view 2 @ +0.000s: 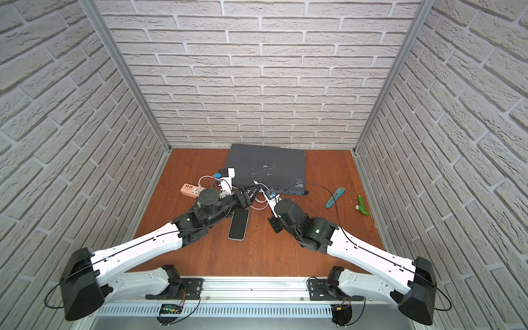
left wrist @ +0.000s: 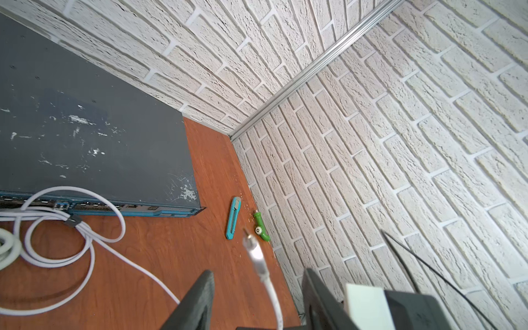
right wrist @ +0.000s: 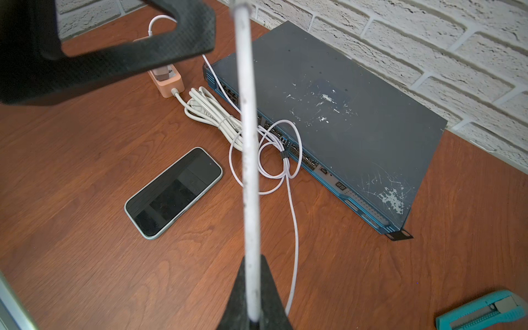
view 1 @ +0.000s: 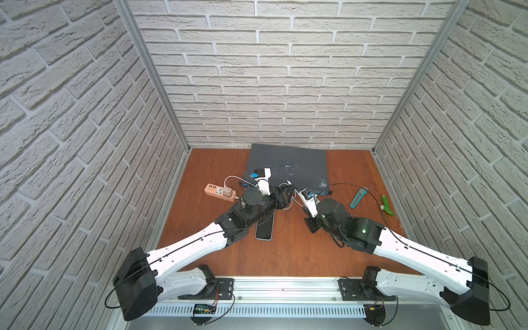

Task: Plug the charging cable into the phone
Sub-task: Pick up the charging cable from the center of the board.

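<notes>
The right pincer (right wrist: 253, 264) is pressed together on the charging cable (right wrist: 248, 143), pinching a straight, raised stretch of it above the wooden surface (right wrist: 85, 257). That stretch reaches the left pincer (left wrist: 258, 273), whose dark fingers (left wrist: 200, 297) stand spread on either side of the cable's white plug (left wrist: 254, 253). The plug's metallic tip points clear of them and neither finger visibly touches it. The rest of the cable falls in loose loops in front of a dark grey network switch (right wrist: 343, 114) and runs back to a white charger block (view 1: 227, 191) seated in a peach power strip (view 1: 218, 193). The phone (right wrist: 174, 193) lies flat, screen up, on the surface near those loops, its far end partly under the left arm in both top views, unplugged. A teal utility knife (view 1: 358, 197) lies well apart toward the right wall.
</notes>
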### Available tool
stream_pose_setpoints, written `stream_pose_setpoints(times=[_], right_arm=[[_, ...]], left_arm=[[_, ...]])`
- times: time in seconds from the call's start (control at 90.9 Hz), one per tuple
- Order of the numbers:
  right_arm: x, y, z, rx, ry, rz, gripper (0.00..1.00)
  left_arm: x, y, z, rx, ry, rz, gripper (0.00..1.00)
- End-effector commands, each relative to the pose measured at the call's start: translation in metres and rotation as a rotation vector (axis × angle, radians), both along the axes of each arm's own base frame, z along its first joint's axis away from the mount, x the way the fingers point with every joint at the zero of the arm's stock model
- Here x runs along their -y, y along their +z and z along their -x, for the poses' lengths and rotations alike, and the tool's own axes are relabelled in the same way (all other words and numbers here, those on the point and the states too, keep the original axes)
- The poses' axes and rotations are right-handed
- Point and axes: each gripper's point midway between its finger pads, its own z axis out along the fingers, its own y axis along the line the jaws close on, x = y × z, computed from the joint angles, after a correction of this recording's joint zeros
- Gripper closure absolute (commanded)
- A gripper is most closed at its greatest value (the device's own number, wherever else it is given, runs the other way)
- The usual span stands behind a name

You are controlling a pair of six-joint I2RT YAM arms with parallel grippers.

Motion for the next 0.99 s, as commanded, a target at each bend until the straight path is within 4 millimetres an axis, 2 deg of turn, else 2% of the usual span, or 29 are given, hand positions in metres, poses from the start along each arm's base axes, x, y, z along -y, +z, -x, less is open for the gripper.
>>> stream_pose_setpoints(times=[0.0, 0.066, 0.176, 0.286, 0.462, 0.55, 0.627, 0.836, 0.913, 0.979], right_arm=[[0.001, 0.0, 0.0, 0.032, 0.0, 0.02, 0.97], [0.001, 0.0, 0.001, 0.035, 0.004, 0.021, 0.97], [0.001, 0.002, 0.002, 0.041, 0.007, 0.02, 0.97], [0.0, 0.001, 0.003, 0.043, 0.011, 0.025, 0.97], [-0.001, 0.002, 0.006, 0.053, 0.02, 0.033, 0.97], [-0.002, 0.002, 0.008, 0.062, 0.028, 0.037, 0.97], [-0.001, 0.003, 0.009, 0.067, 0.03, 0.041, 0.97], [-0.001, 0.003, 0.011, 0.073, 0.034, 0.044, 0.97], [0.0, 0.003, 0.011, 0.074, 0.033, 0.046, 0.97], [0.0, 0.002, 0.011, 0.073, 0.035, 0.049, 0.97]], left_arm=[[0.004, 0.027, -0.002, 0.051, -0.017, 0.057, 0.55], [0.002, 0.026, -0.004, 0.046, -0.011, 0.054, 0.58], [0.0, 0.022, -0.007, 0.028, 0.0, 0.051, 0.68], [-0.001, 0.017, -0.009, 0.011, 0.004, 0.048, 0.7], [-0.003, 0.009, -0.012, -0.014, 0.014, 0.041, 0.69], [-0.003, 0.006, -0.015, -0.027, 0.016, 0.04, 0.58], [-0.005, 0.005, -0.018, -0.035, 0.023, 0.044, 0.58], [-0.007, 0.005, -0.021, -0.041, 0.026, 0.049, 0.75], [-0.007, 0.003, -0.021, -0.045, 0.028, 0.051, 0.87], [-0.007, 0.002, -0.022, -0.049, 0.026, 0.049, 0.91]])
